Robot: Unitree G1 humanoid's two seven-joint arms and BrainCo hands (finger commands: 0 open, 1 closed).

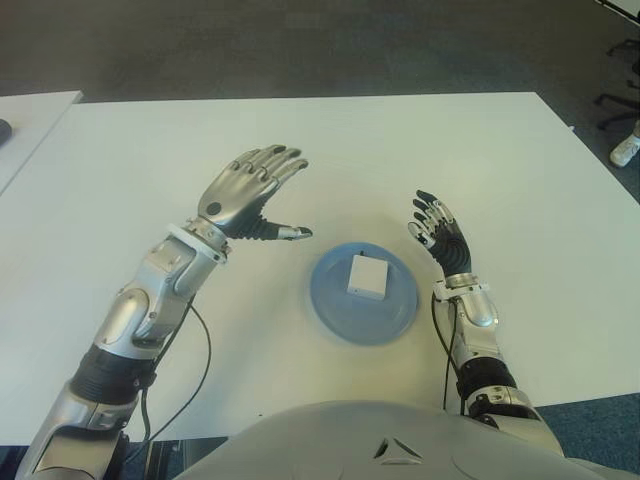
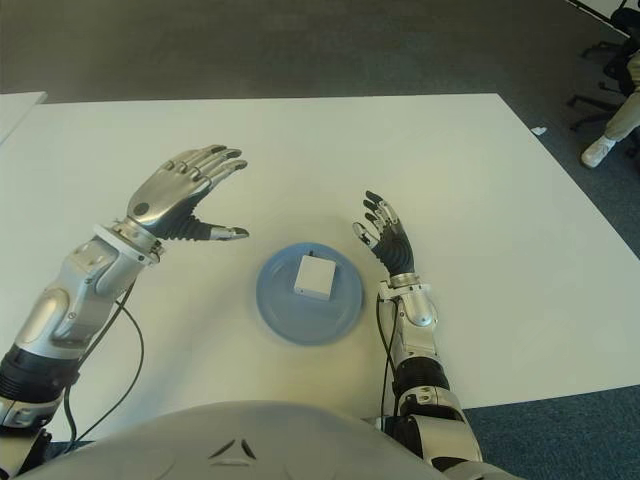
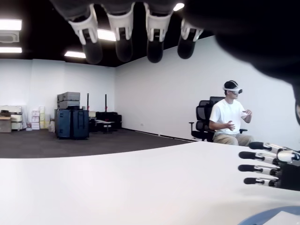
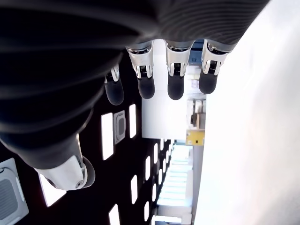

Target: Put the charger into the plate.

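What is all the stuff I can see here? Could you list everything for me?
plate: one, blue, on the white table near the robot, between its two hands.
charger: one, white, lying in the plate.
table: one, white, before the robot.
second table: one, white, edge showing at far left.
office chairs: two, dark, on the floor at far right.
person: one, white shirt, seated beyond the table, wearing a headset.
left hand: silver, fingers spread, empty, left of the plate.
right hand: dark, fingers spread, empty, right of the plate.
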